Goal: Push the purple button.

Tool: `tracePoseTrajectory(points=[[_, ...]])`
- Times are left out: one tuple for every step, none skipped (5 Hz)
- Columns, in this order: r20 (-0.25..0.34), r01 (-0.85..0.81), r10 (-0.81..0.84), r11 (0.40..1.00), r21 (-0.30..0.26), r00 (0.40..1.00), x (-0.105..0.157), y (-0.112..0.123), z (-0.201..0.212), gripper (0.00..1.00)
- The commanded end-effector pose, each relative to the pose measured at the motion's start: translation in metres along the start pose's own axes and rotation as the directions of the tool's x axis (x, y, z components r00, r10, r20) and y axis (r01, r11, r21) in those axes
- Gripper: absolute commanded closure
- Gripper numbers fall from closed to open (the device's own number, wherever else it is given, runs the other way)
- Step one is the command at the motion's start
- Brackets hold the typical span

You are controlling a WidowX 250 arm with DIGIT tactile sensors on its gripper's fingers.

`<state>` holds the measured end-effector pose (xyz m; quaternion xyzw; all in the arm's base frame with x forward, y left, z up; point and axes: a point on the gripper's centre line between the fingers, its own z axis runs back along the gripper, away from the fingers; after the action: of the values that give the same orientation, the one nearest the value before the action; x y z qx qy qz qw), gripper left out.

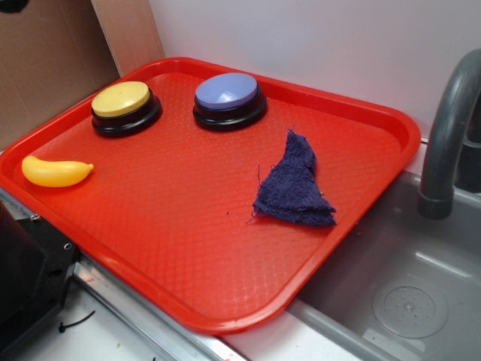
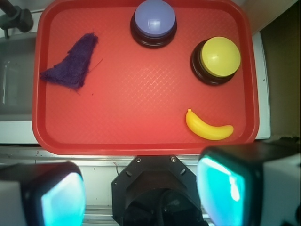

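Nothing is touching the round lavender-domed purple button (image 1: 228, 92) sitting at the red plastic tray's (image 1: 361, 195) far edge, so the spread-open, empty end effector (image 2: 141, 193) is needing to approach first.

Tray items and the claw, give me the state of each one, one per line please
purple button: upright on the red tray, nothing touching it, not pressed.
yellow button: upright beside it, untouched.
toy banana: lying on its side near the tray's edge.
dark blue rag: crumpled in a loose heap, apart from both buttons.
claw: open, fingers wide apart, off the tray's near edge.
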<state>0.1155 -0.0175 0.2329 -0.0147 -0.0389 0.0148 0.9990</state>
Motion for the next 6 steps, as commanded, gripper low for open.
tracePoseTrajectory(points=[[0.0,0.0,0.0,1.0,0.0,1.0,0.0,0.0,0.0,0.0],[0.019,0.095,-0.096,0.995,0.023,0.995,0.047,-0.011,-0.031,0.0],[0.075,0.038,-0.04,0.999,0.017,0.996,0.097,0.0,-0.058,0.0],[0.075,0.038,-0.04,0.999,0.017,0.996,0.097,0.0,-0.058,0.0],[0.075,0.038,-0.04,0.999,0.017,0.996,0.097,0.0,-0.058,0.0],[0.075,0.038,-0.04,0.999,0.017,0.996,0.097,0.0,-0.058,0.0]])
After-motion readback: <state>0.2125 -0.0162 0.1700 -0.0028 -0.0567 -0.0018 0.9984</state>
